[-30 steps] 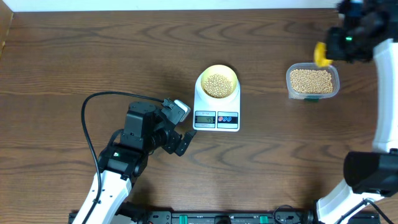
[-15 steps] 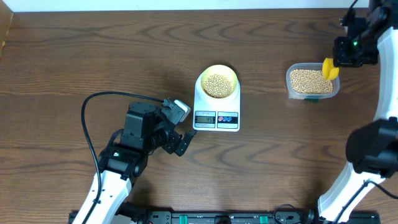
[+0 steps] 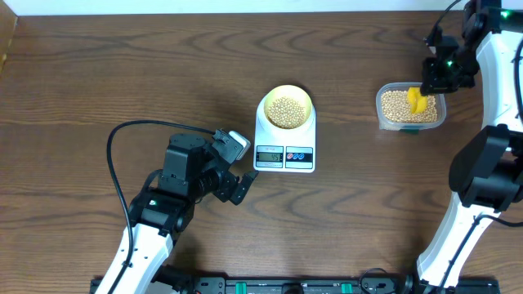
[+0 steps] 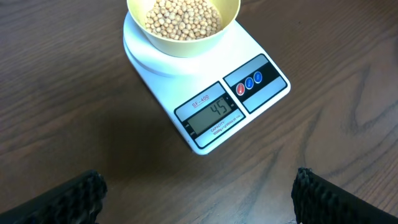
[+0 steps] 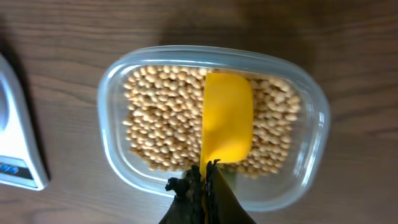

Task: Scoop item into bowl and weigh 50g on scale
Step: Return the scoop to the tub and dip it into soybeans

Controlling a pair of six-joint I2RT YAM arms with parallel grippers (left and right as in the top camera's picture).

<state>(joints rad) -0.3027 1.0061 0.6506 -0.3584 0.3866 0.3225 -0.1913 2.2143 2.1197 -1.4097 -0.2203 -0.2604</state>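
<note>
Tan beans (image 3: pixel 285 110) fill the pale-yellow bowl (image 3: pixel 303 98) that stands on the white scale (image 3: pixel 286 140); in the left wrist view the bowl (image 4: pixel 184 41) sits on the scale (image 4: pixel 261 93), whose display reads 45. More beans (image 5: pixel 161 134) lie in a clear tub (image 5: pixel 311 149) at the right. My right gripper (image 5: pixel 205 175) is shut on the handle of a yellow spoon (image 5: pixel 227 124), whose bowl faces down over the tub's beans. In the overhead view the spoon (image 3: pixel 416 100) hangs above the tub (image 3: pixel 411 108). My left gripper (image 4: pixel 199 199) stands open near the scale's front, holding nothing.
A black cable (image 3: pixel 122 135) loops across the wooden table (image 3: pixel 122 73) beside the left arm. The right arm (image 3: pixel 490 98) runs along the table's right edge.
My right gripper has carried the yellow spoon from beyond the tub's far right corner to a spot over the beans in the tub. The left arm has stayed still.
</note>
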